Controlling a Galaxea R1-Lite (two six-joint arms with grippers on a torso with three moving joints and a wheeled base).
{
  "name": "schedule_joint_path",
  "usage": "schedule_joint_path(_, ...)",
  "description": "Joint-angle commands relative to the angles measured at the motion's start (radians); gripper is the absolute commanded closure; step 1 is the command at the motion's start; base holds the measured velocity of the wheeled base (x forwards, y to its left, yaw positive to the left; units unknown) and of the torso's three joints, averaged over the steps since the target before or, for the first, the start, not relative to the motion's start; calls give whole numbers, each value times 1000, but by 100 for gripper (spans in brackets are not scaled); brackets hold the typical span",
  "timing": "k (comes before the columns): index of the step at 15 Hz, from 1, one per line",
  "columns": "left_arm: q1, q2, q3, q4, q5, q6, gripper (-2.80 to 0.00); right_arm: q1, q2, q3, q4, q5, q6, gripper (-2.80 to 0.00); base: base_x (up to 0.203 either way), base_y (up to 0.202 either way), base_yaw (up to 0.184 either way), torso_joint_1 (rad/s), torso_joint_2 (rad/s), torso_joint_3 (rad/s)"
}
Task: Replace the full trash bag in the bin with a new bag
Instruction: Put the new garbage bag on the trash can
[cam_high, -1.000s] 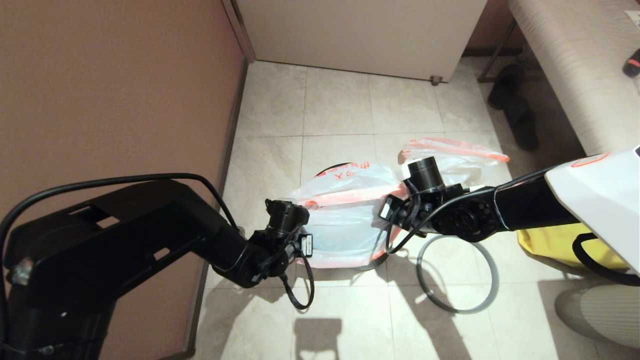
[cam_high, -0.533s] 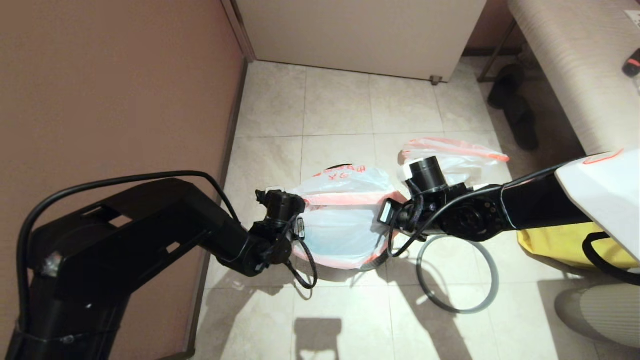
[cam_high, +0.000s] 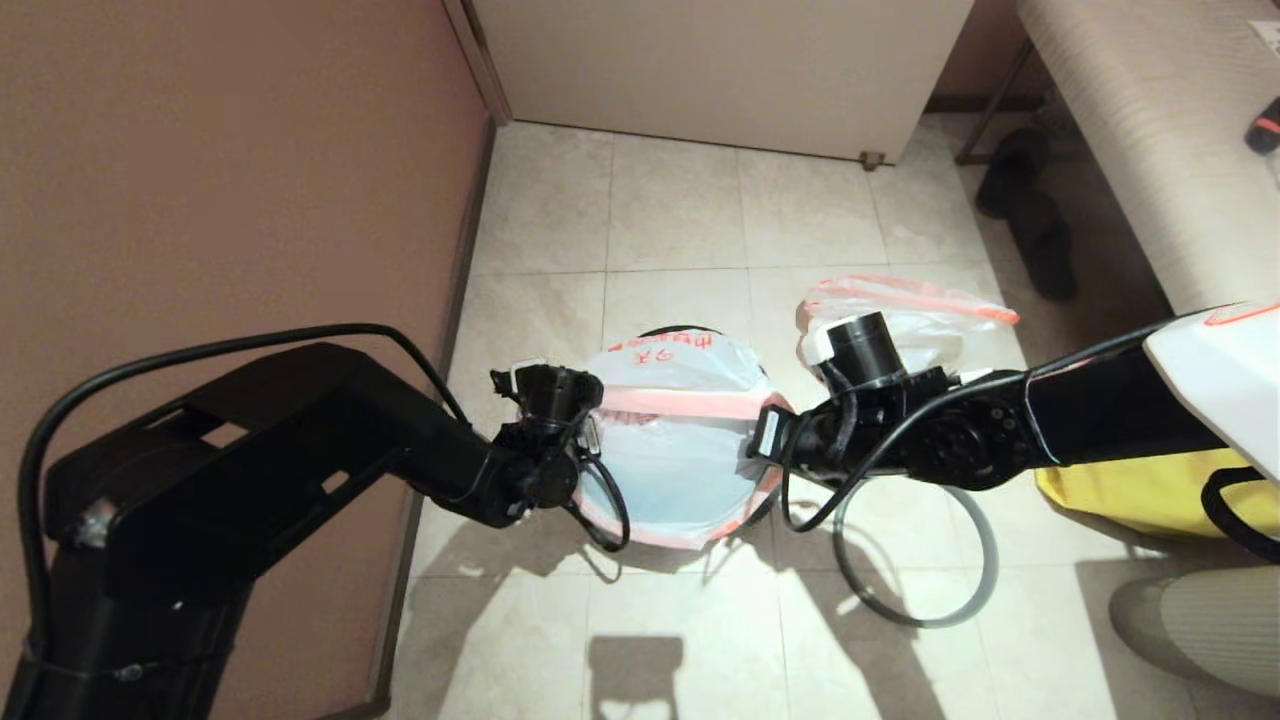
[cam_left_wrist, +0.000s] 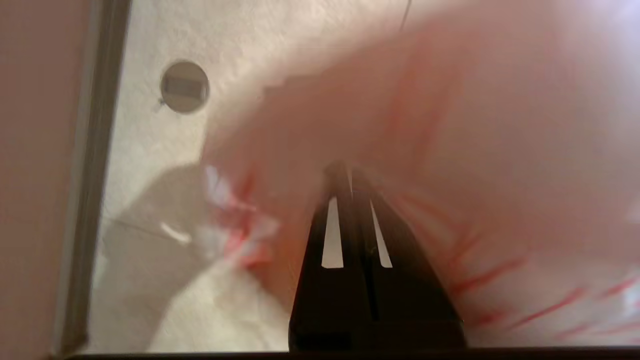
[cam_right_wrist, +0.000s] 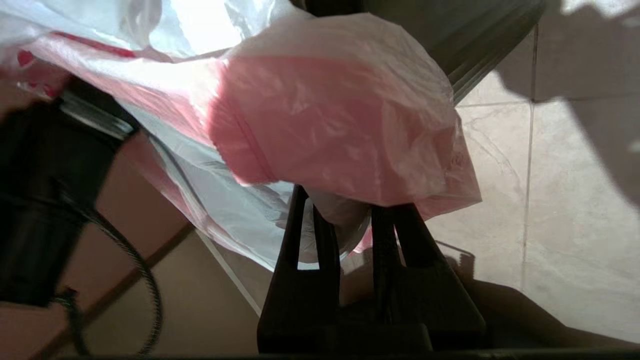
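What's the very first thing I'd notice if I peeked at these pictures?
Two black robot arms stretching the new bag, white with a pink-red band, over the bin in the middle of the tiled floor. The left gripper and right gripper each pinch its edge, one on either side. Next you'd spot the grey rim ring lying on the floor beside the bin, and the full trash bag just behind the right arm.

Red printed characters were seen on the new bag (cam_high: 672, 352), too small to be read.
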Motion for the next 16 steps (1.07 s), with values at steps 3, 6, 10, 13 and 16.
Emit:
schedule_joint_path(3, 5, -102, -15, 131, -141, -112, 0, 13, 3, 23, 1, 0, -39, 0, 0, 0, 0, 0, 0, 0)
schedule_joint_path(6, 23, -69, -35, 133, -142, -114, 0, 16, -5, 37, 2, 5, -56, 0, 0, 0, 0, 0, 0, 0)
schedule_joint_path(10, 32, -70, -39, 130, -121, -114, 0, 19, -14, 54, 0, 11, -81, 0, 0, 0, 0, 0, 0, 0)
schedule_joint_path(13, 37, -54, -58, 129, -89, -114, 0, 25, -26, 91, 0, 40, -139, 0, 0, 0, 0, 0, 0, 0)
schedule_joint_path(16, 35, -47, -58, 135, -90, -113, 0, 24, -32, 100, 1, 92, -153, 0, 0, 0, 0, 0, 0, 0)
